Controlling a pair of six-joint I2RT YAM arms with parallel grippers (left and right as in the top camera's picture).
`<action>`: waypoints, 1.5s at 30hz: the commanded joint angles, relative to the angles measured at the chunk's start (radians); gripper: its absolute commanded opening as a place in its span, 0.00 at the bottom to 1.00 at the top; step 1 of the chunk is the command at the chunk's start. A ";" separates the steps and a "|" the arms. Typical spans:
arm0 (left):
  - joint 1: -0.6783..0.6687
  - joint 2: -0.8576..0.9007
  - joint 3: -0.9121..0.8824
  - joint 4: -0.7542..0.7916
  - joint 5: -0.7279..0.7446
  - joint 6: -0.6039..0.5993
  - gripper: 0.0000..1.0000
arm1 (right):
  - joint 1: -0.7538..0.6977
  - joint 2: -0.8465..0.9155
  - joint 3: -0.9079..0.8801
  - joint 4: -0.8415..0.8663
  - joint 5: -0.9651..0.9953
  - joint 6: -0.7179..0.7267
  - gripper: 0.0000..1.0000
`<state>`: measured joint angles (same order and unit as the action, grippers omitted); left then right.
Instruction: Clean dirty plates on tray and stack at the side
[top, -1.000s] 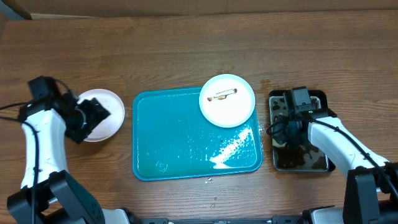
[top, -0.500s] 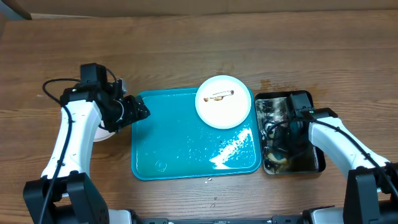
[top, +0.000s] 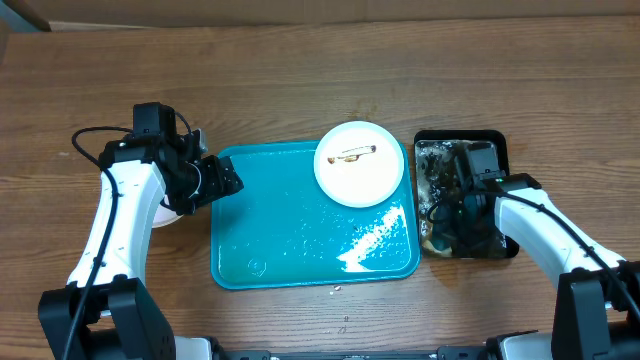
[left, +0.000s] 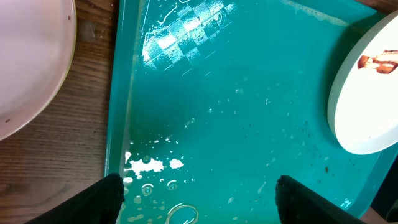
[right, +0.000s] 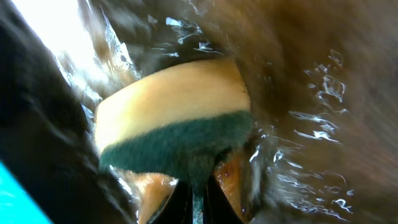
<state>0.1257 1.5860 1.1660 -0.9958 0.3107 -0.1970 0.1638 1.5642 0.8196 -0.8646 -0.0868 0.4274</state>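
The turquoise tray (top: 290, 240) lies mid-table, wet and spotted with droplets. A white plate (top: 360, 172) with a brown smear sits on its back right corner; it also shows in the left wrist view (left: 367, 99). A plate with a pale rim (top: 163, 216) rests on the wood left of the tray, mostly hidden under my left arm, and shows in the left wrist view (left: 28, 62). My left gripper (top: 222, 180) hangs open and empty over the tray's left edge (left: 199, 199). My right gripper (top: 447, 218) is shut on a yellow and green sponge (right: 174, 118) in murky water.
A black tray of murky brown water (top: 455, 134) stands right of the turquoise tray, touching or nearly touching it. Bare wooden table (top: 300, 80) lies behind both trays. The wet tray floor fills the left wrist view (left: 236, 106).
My left arm has swung from the plate at the left over to the tray's left edge. The black water tray has shifted left and toward the back, with my right gripper in it.
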 joint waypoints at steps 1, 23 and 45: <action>-0.014 -0.023 0.024 0.000 0.002 0.042 0.80 | -0.010 -0.002 -0.002 -0.047 0.224 0.102 0.04; -0.439 0.038 0.024 0.186 0.011 -0.193 0.87 | -0.017 -0.083 0.134 -0.072 0.092 0.017 0.04; -0.716 0.261 0.024 0.401 -0.139 -0.961 0.91 | -0.017 -0.083 0.134 -0.100 0.092 0.017 0.04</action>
<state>-0.5877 1.8359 1.1706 -0.6033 0.2977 -1.0489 0.1509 1.4960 0.9333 -0.9649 0.0063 0.4477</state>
